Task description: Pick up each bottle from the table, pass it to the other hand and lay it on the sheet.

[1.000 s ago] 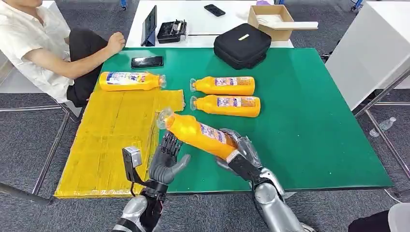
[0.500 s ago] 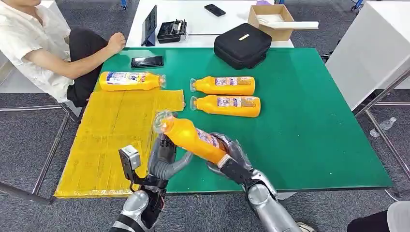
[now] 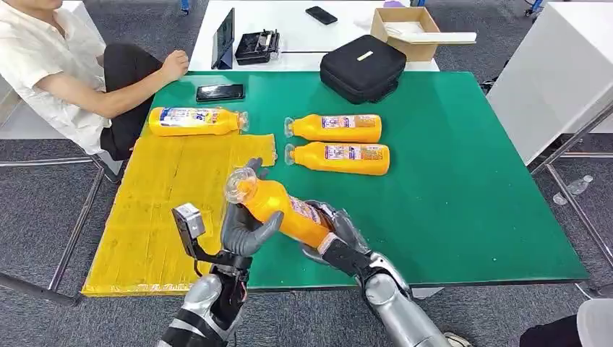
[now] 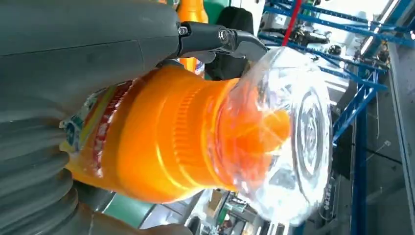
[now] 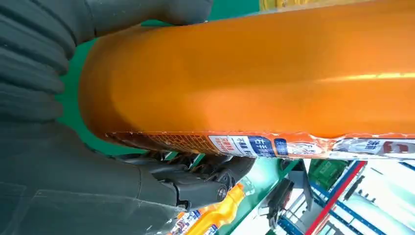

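Note:
My right hand (image 3: 338, 235) grips the base end of an orange bottle (image 3: 285, 210), tilted with its clear cap up and to the left, above the table's front edge. My left hand (image 3: 242, 231) is open at the bottle's neck end, thumb across the front and fingers behind it. The left wrist view has the bottle (image 4: 171, 137) lying against the palm under a finger. In the right wrist view the bottle's body (image 5: 269, 73) sits in the hand. The yellow sheet (image 3: 166, 202) covers the table's left part, with one bottle (image 3: 194, 121) at its far edge. Two more bottles (image 3: 336, 128) (image 3: 340, 157) lie on the green.
The green table (image 3: 463, 195) has open room on its right half. A person (image 3: 58, 65) sits at the far left, forearm at the table corner, by a phone (image 3: 220, 92). A black bag (image 3: 361, 67) stands at the far edge, a cardboard box (image 3: 408, 29) behind.
My right hand has carried the bottle left and toward me. The left hand, still open, now has its thumb and fingers at the neck end.

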`<state>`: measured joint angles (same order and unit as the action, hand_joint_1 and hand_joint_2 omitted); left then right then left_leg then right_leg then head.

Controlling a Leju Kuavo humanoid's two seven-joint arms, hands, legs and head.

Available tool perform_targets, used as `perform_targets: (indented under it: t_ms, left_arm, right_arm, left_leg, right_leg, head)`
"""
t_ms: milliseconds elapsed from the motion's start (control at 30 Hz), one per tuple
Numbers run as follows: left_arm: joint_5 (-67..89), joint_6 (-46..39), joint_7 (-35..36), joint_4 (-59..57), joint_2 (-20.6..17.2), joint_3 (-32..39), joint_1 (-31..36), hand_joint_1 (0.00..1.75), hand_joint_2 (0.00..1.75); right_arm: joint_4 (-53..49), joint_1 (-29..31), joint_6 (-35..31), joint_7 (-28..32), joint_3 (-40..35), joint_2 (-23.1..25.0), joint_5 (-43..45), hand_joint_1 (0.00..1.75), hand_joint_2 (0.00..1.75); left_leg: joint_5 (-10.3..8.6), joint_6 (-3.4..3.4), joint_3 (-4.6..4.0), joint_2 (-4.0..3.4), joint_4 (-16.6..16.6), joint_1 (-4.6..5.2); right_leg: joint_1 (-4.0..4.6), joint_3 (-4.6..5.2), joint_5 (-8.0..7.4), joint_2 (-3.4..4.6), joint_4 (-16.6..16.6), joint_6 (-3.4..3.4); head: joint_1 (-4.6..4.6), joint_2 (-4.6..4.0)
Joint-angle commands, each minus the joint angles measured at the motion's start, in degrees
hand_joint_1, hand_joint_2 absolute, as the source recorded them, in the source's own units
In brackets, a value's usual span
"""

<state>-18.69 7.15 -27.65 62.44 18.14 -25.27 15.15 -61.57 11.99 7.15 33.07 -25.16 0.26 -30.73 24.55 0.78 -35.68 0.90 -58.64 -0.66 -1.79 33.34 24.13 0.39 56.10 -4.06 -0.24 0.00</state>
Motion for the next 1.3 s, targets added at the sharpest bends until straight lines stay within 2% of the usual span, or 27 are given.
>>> perform_targets:
  t_ms: [33, 367, 400, 633, 667, 700, 833, 867, 900, 967, 1300]
  left_arm:
    - [-1.5, 0.3, -0.3, -6.1, 1.9, -1.2, 3.3, 0.00, 1.75]
    - [3.4, -1.8, -1.8, -7.2, 1.9, -4.1, 2.9, 0.00, 1.75]
    - [3.9, -2.3, -2.0, -7.0, 1.9, -4.2, 2.8, 0.00, 1.75]
    - [4.8, -3.2, -2.4, -7.1, 1.9, -3.9, 2.7, 0.00, 1.75]
    - [4.9, -3.4, -2.5, -7.1, 1.9, -3.4, 2.7, 0.14, 1.75]
    - [5.1, -3.3, -2.8, -7.0, 1.9, -3.3, 2.5, 1.54, 1.75]
    - [5.1, -3.3, -2.8, -7.0, 1.9, -3.3, 2.5, 1.54, 1.75]
    - [5.2, -3.3, -2.9, -6.9, 1.9, -3.2, 2.5, 1.75, 1.75]
    - [5.3, -3.3, -3.0, -6.9, 1.9, -3.2, 2.5, 1.75, 1.75]
    - [5.3, -3.3, -3.0, -6.9, 1.9, -3.2, 2.5, 1.75, 1.75]
    - [-2.4, -0.7, -0.5, -8.4, 1.9, -2.6, 3.3, 1.75, 1.75]
  right_arm:
    - [2.0, 1.9, -0.1, -0.3, -4.0, -0.5, 0.3, 1.75, 1.75]
    - [0.4, 1.3, 0.2, -1.0, -2.7, -0.4, 1.9, 1.75, 1.75]
    - [0.2, 0.9, 0.1, -1.1, -2.5, -0.4, 1.9, 1.75, 1.75]
    - [-0.1, 0.1, -0.1, -0.9, -2.3, -0.5, 1.9, 1.75, 1.75]
    - [-0.5, -0.2, -0.2, -1.0, -2.2, -0.5, 1.9, 1.75, 1.75]
    - [-0.8, -0.4, -0.3, -1.2, -1.9, -0.5, 1.9, 1.75, 1.75]
    - [-0.8, -0.4, -0.3, -1.2, -1.9, -0.5, 1.9, 1.75, 1.75]
    - [-0.8, -0.4, -0.4, -1.2, -1.8, -0.5, 1.9, 1.75, 1.75]
    - [-0.7, -0.4, -0.4, -1.2, -1.7, -0.4, 1.9, 1.75, 1.75]
    - [-0.7, -0.4, -0.4, -1.2, -1.7, -0.4, 1.9, 1.75, 1.75]
    - [0.1, 0.5, -0.5, -1.2, -1.0, 0.1, 1.9, 1.75, 1.75]
  left_leg:
    - [0.07, -0.01, 0.17, -0.05, 0.0, -0.03]
    - [0.01, 0.00, 0.02, 0.00, 0.0, -0.01]
    - [0.10, 0.00, 0.22, -0.05, 0.0, -0.04]
    - [0.06, 0.00, 0.09, -0.02, 0.0, -0.02]
    - [0.10, 0.00, 0.18, -0.05, 0.0, -0.03]
    - [0.07, 0.00, 0.12, -0.01, 0.0, -0.02]
    - [0.05, 0.00, 0.09, -0.01, 0.0, -0.03]
    - [0.03, 0.00, 0.05, -0.02, 0.0, -0.02]
    - [0.11, 0.00, 0.26, -0.08, 0.0, -0.05]
    - [0.02, 0.00, 0.03, -0.01, 0.0, -0.02]
    - [0.04, 0.00, 0.06, -0.06, 0.0, -0.02]
  right_leg:
    - [0.07, -0.19, 0.07, -0.06, 0.0, 0.23]
    - [0.03, -0.05, 0.02, -0.06, 0.0, 0.11]
    - [0.10, -0.27, 0.09, -0.09, 0.0, 0.30]
    - [0.06, -0.11, 0.05, -0.06, 0.0, 0.17]
    - [0.08, -0.21, 0.09, -0.07, 0.0, 0.24]
    - [0.06, -0.16, 0.07, -0.07, 0.0, 0.18]
    - [0.06, -0.12, 0.05, -0.07, 0.0, 0.17]
    - [0.04, -0.08, 0.03, -0.05, 0.0, 0.13]
    - [0.11, -0.30, 0.09, -0.07, 0.0, 0.31]
    - [0.04, -0.06, 0.02, -0.05, 0.0, 0.12]
    - [0.05, -0.08, 0.03, -0.02, 0.0, 0.16]
  head:
    - [0.00, 0.00]
    - [0.00, 0.00]
    - [0.00, 0.00]
    - [-0.02, 0.00]
    - [-0.02, 0.00]
    - [0.00, 0.00]
    - [-0.02, 0.00]
    - [0.00, 0.00]
    - [-0.02, 0.00]
    - [0.00, 0.00]
    - [0.00, 0.00]
